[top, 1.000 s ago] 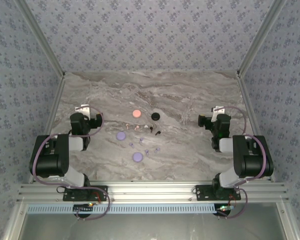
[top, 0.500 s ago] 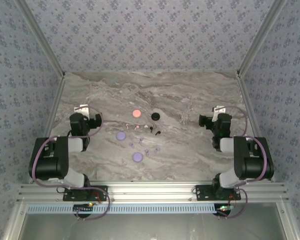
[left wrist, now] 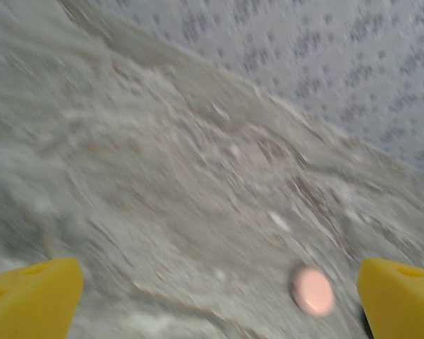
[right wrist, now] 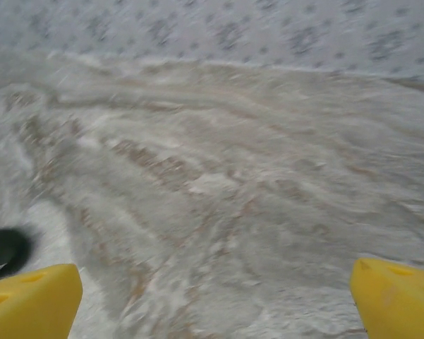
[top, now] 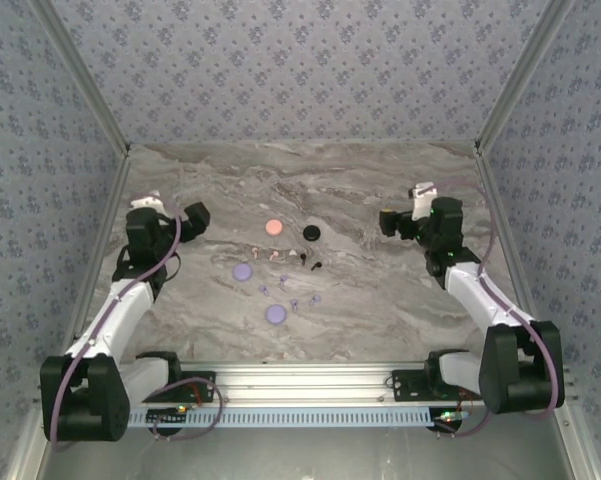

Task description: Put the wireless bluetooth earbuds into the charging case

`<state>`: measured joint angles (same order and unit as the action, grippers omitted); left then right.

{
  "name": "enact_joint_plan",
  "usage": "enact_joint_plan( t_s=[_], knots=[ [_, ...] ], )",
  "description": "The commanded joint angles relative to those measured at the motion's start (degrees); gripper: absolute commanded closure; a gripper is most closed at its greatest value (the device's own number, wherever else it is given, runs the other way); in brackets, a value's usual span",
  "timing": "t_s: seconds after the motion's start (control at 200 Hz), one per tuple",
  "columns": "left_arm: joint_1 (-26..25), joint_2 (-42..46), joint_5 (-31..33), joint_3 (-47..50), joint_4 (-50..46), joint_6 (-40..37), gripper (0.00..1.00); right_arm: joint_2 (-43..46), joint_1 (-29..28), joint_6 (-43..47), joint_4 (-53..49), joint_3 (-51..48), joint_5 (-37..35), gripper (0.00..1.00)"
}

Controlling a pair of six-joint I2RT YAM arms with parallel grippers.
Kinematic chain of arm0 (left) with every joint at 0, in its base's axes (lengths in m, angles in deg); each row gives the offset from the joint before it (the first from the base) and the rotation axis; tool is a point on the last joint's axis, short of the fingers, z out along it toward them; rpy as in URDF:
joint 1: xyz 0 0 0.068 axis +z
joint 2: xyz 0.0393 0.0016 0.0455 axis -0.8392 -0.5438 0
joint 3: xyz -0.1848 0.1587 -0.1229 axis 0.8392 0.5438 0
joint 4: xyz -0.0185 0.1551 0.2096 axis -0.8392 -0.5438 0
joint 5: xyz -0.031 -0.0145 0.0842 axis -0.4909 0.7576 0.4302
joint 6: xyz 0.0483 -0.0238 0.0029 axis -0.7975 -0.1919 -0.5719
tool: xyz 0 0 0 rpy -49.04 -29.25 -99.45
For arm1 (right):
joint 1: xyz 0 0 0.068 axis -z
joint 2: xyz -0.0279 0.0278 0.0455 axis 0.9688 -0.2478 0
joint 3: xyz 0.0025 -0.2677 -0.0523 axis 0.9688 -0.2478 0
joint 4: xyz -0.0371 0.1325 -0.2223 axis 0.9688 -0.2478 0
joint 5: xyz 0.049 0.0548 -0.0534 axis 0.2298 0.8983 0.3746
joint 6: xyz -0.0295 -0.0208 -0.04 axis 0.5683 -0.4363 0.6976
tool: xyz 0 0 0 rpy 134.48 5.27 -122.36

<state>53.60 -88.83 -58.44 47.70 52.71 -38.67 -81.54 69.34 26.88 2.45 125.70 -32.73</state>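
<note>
Both wrist views are smeared. My left jaws gape wide, empty, pink disc [left wrist: 312, 290] blurred. Right jaws are wide too, black disc [right wrist: 7, 248] edge-cut. Overhead, the earbuds [top: 272, 253] are specks.

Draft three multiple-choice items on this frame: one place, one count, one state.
1. In the overhead view, the flat pink round disc lies: A) left of the flat black round disc; B) right of it; C) on it.
2. Large lilac round discs on the grey marble table: A) one; B) two; C) four.
3. The left gripper is: A) shut on a bud; B) shut on nothing; C) open, empty.
Key: 1 A: pink sits left of black, apart. 2 B: one left of centre, a second nearer the bases. 3 C: its yellow fingers stand wide apart, gripping nothing.
</note>
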Motion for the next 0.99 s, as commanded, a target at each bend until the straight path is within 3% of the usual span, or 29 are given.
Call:
enact_joint_plan(
  t_s=[0.0,0.245,0.585,0.859,0.989],
  knots=[
    [-3.9,0.1,-4.6,-0.5,-0.6,8.4,0.01,-3.2,-3.2,5.5,-12.0,6.4,3.0,0.0],
    [-7.8,-1.9,-4.5,1.0,4.9,15.9,0.01,-12.9,-9.1,15.4,-22.9,18.3,8.6,0.0],
    [-9.1,-2.5,-2.5,0.3,2.2,17.4,0.02,-31.1,-16.5,38.3,-34.9,35.4,10.8,0.0],
    [-9.6,-3.4,-1.8,0.6,2.4,18.0,0.02,-43.1,-19.2,39.1,-41.5,46.0,9.1,0.0],
    [-9.7,-3.9,-1.6,0.4,2.3,17.8,0.01,-45.5,-20.7,40.5,-41.1,46.4,7.9,0.0]
  ],
)
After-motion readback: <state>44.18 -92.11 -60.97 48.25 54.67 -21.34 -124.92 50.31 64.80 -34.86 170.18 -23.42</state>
